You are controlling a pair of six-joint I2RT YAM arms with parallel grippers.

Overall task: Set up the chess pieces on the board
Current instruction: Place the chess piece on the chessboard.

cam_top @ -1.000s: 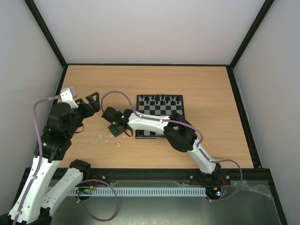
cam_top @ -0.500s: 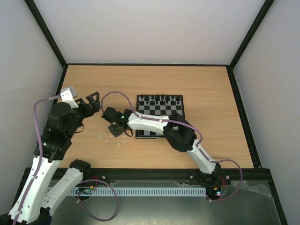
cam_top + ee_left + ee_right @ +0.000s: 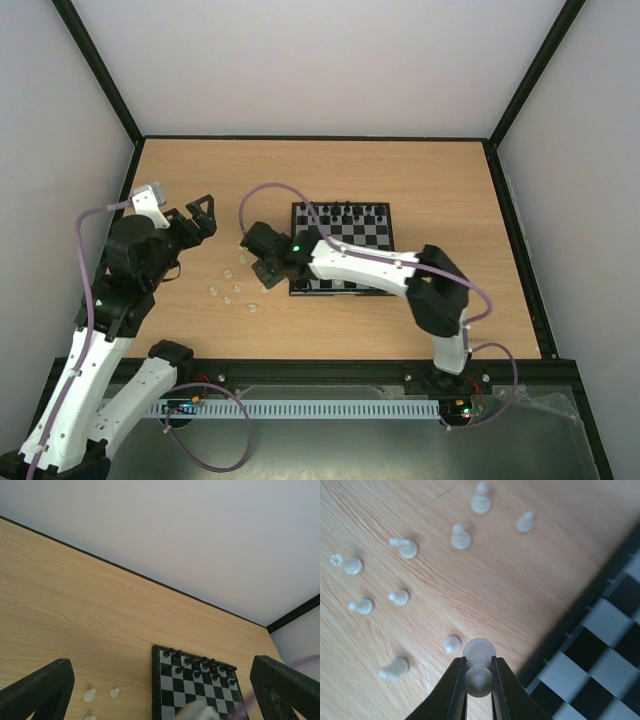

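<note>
Jaws of my left gripper (image 3: 200, 214) gape wide and empty, at 9 o'clock from the board (image 3: 350, 240). Loose pieces (image 3: 228, 290) dot the tabletop (image 3: 440, 190) between. The right gripper (image 3: 479, 680) pinches one piece (image 3: 479, 655) by the board's 8 o'clock corner. Black ranks (image 3: 345, 212) stand, at 12 o'clock; I see at least one white placed already. A second ago it hung farther from the board.

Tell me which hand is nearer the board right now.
Right. The right hand holds a white piece just off the left edge of the board; the left hand hangs open farther left over the table.
</note>
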